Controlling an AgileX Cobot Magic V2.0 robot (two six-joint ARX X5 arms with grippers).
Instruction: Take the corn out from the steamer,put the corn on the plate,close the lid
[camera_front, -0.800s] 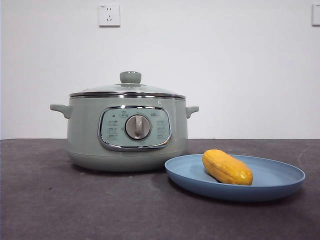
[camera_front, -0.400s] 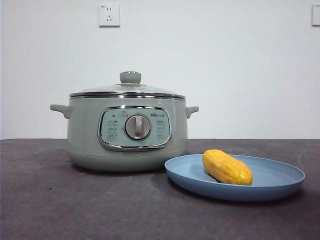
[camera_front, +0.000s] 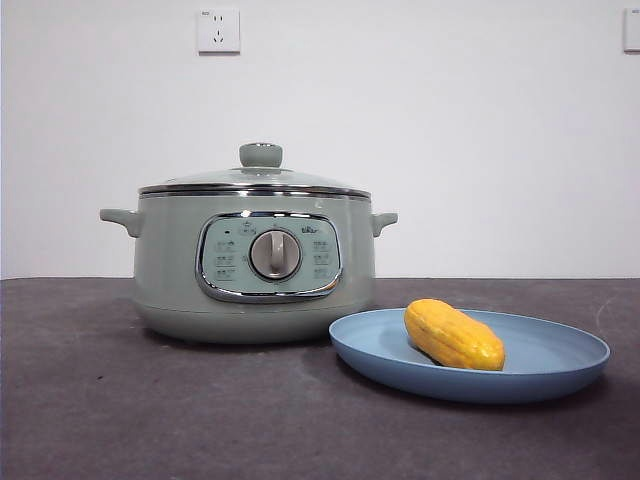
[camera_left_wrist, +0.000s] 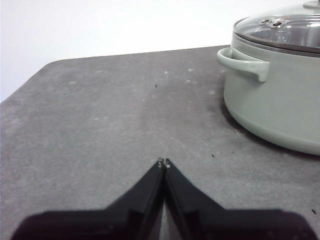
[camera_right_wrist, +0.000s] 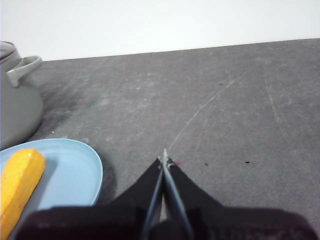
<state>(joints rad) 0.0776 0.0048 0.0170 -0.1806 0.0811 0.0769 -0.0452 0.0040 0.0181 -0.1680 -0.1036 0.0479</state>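
The sage-green steamer (camera_front: 255, 265) stands on the dark table with its glass lid (camera_front: 256, 178) seated on its rim. The yellow-orange corn (camera_front: 453, 335) lies on the light-blue plate (camera_front: 560, 365) to the steamer's right. My left gripper (camera_left_wrist: 163, 163) is shut and empty over bare table, apart from the steamer (camera_left_wrist: 280, 95) and its handle. My right gripper (camera_right_wrist: 164, 159) is shut and empty over bare table beside the plate (camera_right_wrist: 75, 167), where the corn (camera_right_wrist: 17, 185) shows. Neither gripper shows in the front view.
A white wall with a power socket (camera_front: 218, 30) rises behind the table. The dark grey tabletop (camera_front: 150, 410) stretches in front of the steamer and plate.
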